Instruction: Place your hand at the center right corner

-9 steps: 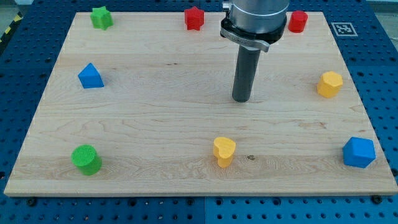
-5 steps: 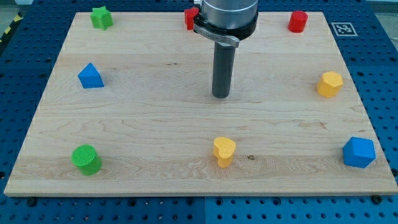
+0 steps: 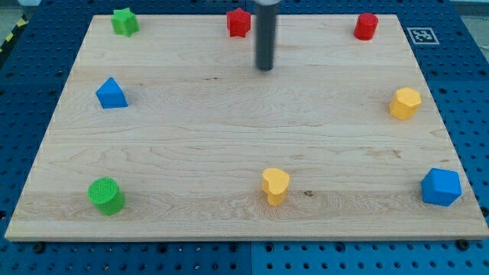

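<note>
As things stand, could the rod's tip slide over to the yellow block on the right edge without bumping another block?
Probably yes. My tip sits near the view's top, just right of the red star block. Only bare wood shows between it and the yellow block; the red cylinder lies above that path.

No readable text; only a fiducial marker (image 3: 422, 35).

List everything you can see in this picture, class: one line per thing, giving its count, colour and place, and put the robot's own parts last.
Star block: one, green, top left of the board.
Star block: one, red, top edge, near the middle.
Cylinder: one, red, top right.
Pointed block: one, blue, left side.
Hexagonal block: one, yellow, right side.
Cylinder: one, green, bottom left.
Heart block: one, yellow, bottom middle.
Faceted block: one, blue, bottom right.
Board: one, pale wood, on a blue perforated table.
My tip: one dark rod, just right of and below the red star, touching no block.
</note>
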{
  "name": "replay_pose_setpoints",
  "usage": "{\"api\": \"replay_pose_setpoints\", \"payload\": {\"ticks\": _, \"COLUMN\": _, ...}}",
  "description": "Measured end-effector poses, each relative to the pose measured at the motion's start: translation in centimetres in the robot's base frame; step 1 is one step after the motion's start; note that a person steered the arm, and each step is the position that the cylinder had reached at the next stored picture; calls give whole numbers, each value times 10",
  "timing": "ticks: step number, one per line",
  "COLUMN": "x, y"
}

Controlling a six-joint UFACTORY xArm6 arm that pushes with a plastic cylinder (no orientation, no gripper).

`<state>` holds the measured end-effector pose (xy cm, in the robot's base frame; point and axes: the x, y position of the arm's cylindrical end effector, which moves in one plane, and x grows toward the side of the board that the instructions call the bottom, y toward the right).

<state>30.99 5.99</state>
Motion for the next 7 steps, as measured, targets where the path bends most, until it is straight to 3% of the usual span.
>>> {"api": "replay_pose_setpoints", "payload": {"ticks": 1, "x": -22, "y": 95}}
{"api": "replay_pose_setpoints", "payload": {"ticks": 2, "x": 26, "y": 161}}
{"api": "replay_pose_setpoints", "payload": {"ticks": 3, "x": 72, "y": 174}}
{"api": "replay_pose_setpoints", "payload": {"ticks": 4, "x": 72, "y": 174}}
{"api": "replay_pose_setpoints", "payload": {"ticks": 6, "x": 91, "y": 244}}
{"api": "replay_pose_setpoints", "payload": {"ticks": 7, "x": 95, "y": 245}}
